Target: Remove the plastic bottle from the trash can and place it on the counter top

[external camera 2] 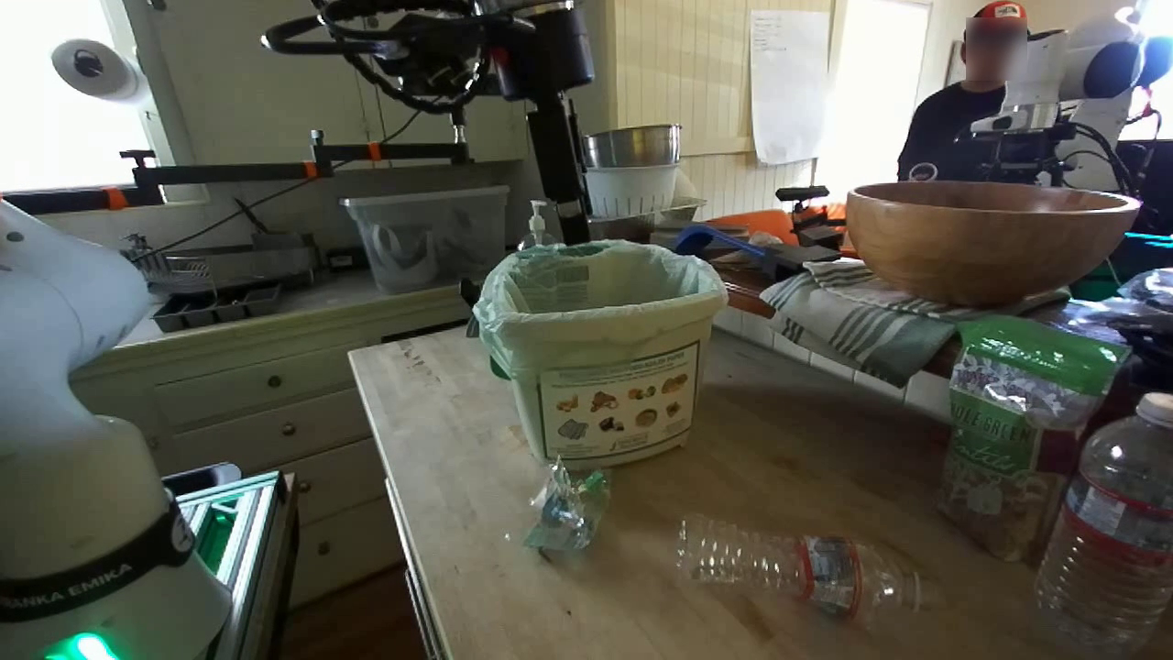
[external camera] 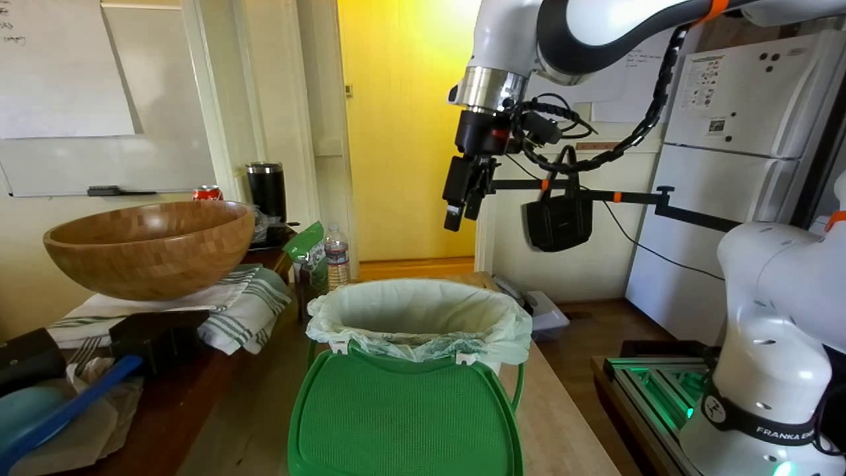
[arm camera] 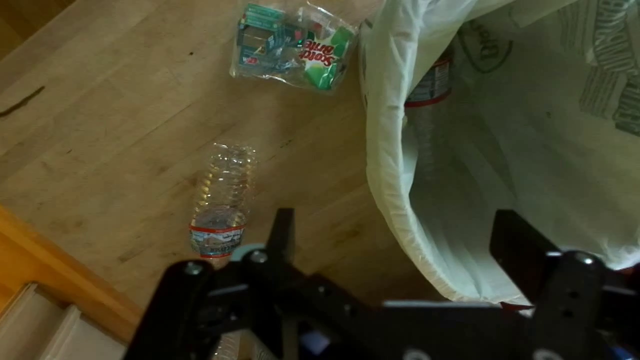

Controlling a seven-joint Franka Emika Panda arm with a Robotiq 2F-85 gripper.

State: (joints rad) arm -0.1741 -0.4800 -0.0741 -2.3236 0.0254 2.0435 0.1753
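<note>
Trash can [external camera 2: 623,403] open at top; overhead entry has room. Its rim, covered by bag [arm camera: 392,100], is the first obstacle: in wrist view it shows between the parted fingers of the gripper [arm camera: 395,215]. Inner bottle [arm camera: 434,87] sits near the wall, partly hidden by the bag; clearance around it dim, hard to judge. Green lid [external camera: 406,416] hangs outward from the rim, taking up one side. Counter top [arm camera: 125,125]: bare gap between wrapper [arm camera: 295,50] and lying bottle [arm camera: 222,210]; past its neck end, green pouch [external camera 2: 1017,440] and standing bottle [external camera 2: 1113,541] obstruct.
</note>
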